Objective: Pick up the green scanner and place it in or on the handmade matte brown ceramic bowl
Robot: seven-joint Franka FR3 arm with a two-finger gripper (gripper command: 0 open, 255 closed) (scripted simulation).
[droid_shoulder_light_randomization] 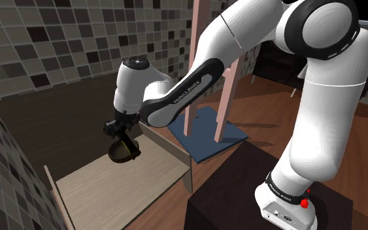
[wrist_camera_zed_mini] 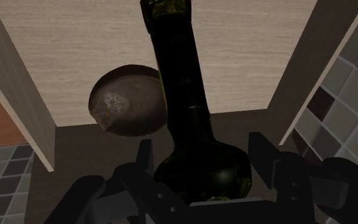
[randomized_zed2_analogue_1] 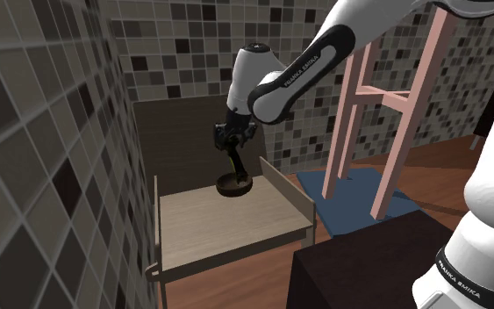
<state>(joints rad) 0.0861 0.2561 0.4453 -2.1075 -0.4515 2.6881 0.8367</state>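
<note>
Black pincer [wrist_camera_zed_mini: 203, 151] clasps glossy, long-necked dark-green scanner [wrist_camera_zed_mini: 180, 83] above rough round brown bowl [wrist_camera_zed_mini: 125, 102].

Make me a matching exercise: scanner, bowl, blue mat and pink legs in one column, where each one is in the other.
1. scanner
2. bowl
3. blue mat
4. pink legs

A. flat on the floor
B. resting on the pale wood table
C. clasped in the gripper
D. standing on the mat

Pairs: 1-C, 2-B, 3-A, 4-D.
</note>
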